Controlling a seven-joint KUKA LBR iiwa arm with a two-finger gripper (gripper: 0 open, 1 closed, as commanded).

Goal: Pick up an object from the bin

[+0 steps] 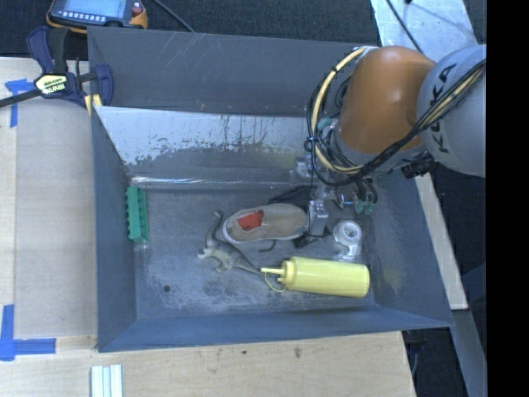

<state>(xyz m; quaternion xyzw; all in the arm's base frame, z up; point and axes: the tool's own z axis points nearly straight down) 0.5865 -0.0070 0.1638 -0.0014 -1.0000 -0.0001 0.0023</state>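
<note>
The grey metal bin (116, 246) held a small grey shoe (277, 222) mid-floor. It looked light and soft, probably easiest pinched across its narrow sides. Just in front lay a smooth yellow plastic bottle (326, 277), likely slippery. The gripper (320, 213) hung over the shoe's right end; I couldn't tell whether it was clenched or released.

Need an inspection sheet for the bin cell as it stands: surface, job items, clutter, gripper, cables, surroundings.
Surface: grey metal bin, floor scuffed, back wall streaked.
Job's things: grey shoe with red lining, mid-floor; yellow squeeze bottle lying on its side in front of it.
Clutter: green studded strip by the left wall; small pale toy figure left of the shoe; white ring-shaped piece right of the shoe.
Grippers: gripper low at the shoe's right end; contact cannot be told.
Cables: yellow and black cables looped at the wrist beside the orange cover.
Surroundings: handheld pendant beyond the bin's far left corner.
</note>
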